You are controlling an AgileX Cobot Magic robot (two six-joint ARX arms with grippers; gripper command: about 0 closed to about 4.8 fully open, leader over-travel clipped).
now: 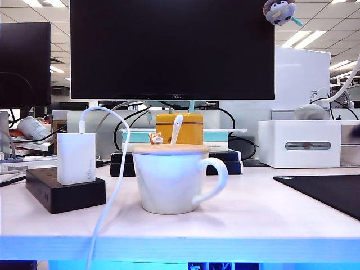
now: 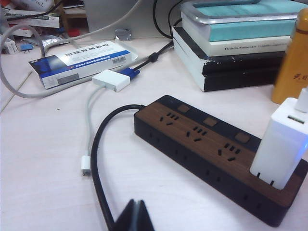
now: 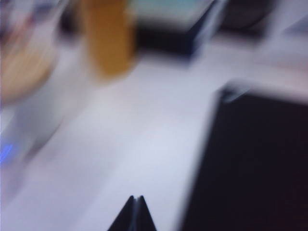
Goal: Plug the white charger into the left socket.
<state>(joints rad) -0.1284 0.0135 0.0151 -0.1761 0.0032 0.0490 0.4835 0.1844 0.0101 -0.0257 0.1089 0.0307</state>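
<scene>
Up front, I saw the white mug (image 1: 169,183) on the counter (image 1: 236,222), wooden lid on, a spoon handle (image 1: 176,129) poking out. Beside it, the white charger (image 1: 76,158) stood upright in the black power strip's (image 2: 211,156) end socket. Left gripper (image 2: 136,216) hovered nearby, jaws closed, empty; right gripper (image 3: 134,215), blurred, likewise closed.

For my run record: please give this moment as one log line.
white rectangular charger: plugged upright in black wood-topped power strip | left claw: shut, empty | right claw: shut, empty
</scene>
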